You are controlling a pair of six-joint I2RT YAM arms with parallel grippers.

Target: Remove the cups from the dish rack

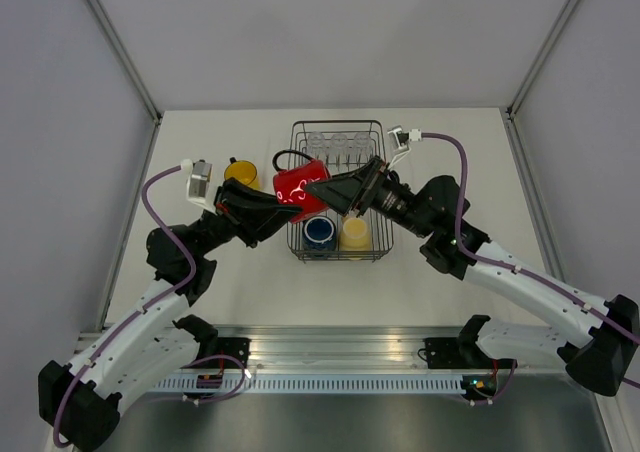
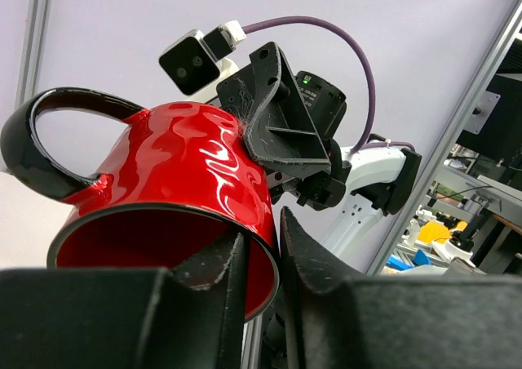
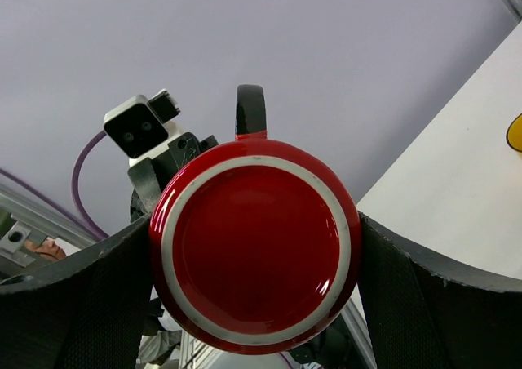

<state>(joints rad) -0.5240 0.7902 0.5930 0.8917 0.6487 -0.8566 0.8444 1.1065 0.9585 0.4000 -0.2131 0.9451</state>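
The red mug hangs in the air above the left side of the dish rack, lying on its side and caught between both arms. The left gripper is pinched nearly closed on the mug's rim, one finger inside and one outside. The right gripper is spread wide, its fingers pressed against either side of the mug's base. Inside the rack's near end sit the dark blue mug and the pale cream-yellow mug. The clear tumblers stand at its far end. The orange-yellow mug stands on the table just left of the rack.
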